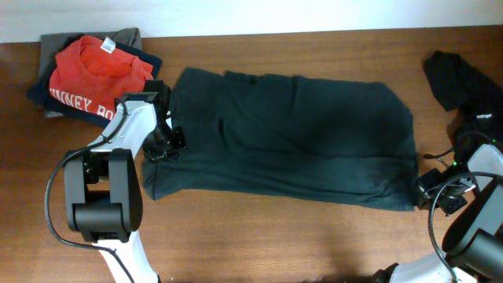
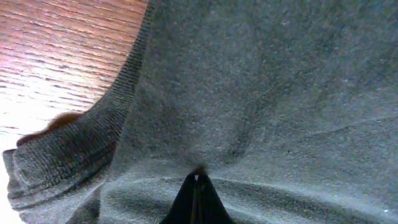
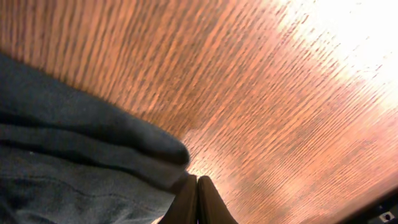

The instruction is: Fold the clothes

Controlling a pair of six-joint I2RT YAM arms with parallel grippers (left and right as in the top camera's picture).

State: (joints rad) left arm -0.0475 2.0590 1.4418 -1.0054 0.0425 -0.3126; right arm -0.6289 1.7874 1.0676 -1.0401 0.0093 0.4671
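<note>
We see a dark charcoal shirt (image 1: 291, 134) spread flat and wide across the middle of the wooden table, doubled over along its length, with soft creases. Close up, its knit (image 2: 280, 93) puckers at one spot, and a ribbed band (image 2: 68, 155) curls at the left edge. Its lower right corner (image 3: 62, 168) lies in thick folds. A crumpled black garment (image 1: 460, 79) sits at the far right. At the top left, a red T-shirt (image 1: 90, 75) with white lettering lies on navy (image 1: 149, 63) and grey (image 1: 126, 35) pieces.
</note>
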